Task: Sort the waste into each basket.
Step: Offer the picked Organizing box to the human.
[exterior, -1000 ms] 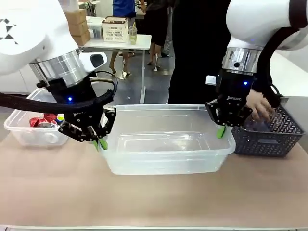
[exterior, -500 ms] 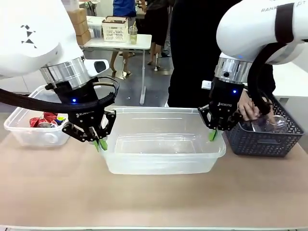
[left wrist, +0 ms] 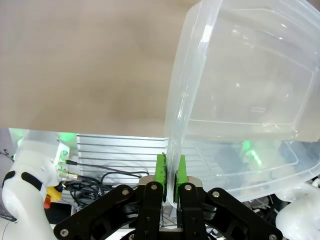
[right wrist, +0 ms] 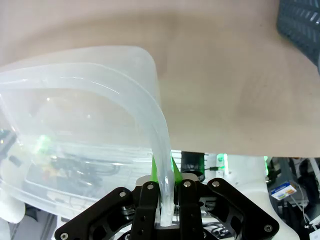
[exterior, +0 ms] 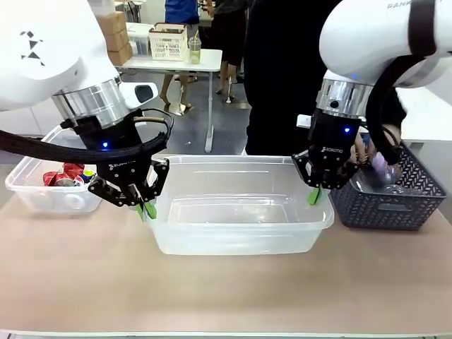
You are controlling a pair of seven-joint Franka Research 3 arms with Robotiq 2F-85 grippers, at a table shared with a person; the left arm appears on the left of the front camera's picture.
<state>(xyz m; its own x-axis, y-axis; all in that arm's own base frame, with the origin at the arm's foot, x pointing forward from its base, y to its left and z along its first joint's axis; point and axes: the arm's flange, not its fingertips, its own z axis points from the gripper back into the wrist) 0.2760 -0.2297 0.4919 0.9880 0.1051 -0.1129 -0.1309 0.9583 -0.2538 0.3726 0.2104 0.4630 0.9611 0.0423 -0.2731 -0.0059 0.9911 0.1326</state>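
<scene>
the big clear tub sits in the middle of the table, with its long side facing the robot, and nothing lies inside it. both arms grip it by the rim. the left gripper pinches the tub's left end - in the left wrist view the thin plastic wall stands right between the two green pads, squeezed tight. the right gripper is clamped on the rim at the tub's right end in the same way, pads pressed onto the rolled edge. i cannot tell if the tub's bottom touches the table or hangs just above it.

a second clear tub stands at the far left, just behind the left gripper, with crushed red cans in it. at the far right is a dark basket - a person's hand reaches into it behind the right arm.
</scene>
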